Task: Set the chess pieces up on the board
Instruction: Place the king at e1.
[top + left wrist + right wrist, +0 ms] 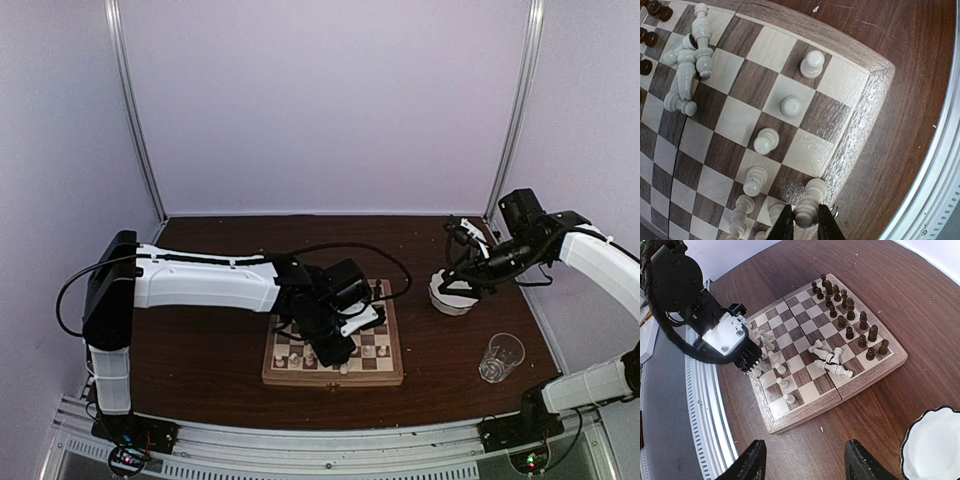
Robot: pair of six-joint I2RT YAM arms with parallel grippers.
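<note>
Cream-white piece [810, 197] pinched by my left gripper [805, 222] at an edge square on the near side of the board [865, 115]. More white pieces [685, 75] lie toppled mid-board; dark ones [850, 305] line its far side. My right gripper [807, 465] hangs spread and empty just off the board, beside the bowl [935, 450].

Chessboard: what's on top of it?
Dark pieces stand along one side, white pieces along the other, a few white ones lie tipped over between. The left arm hides some squares.
</note>
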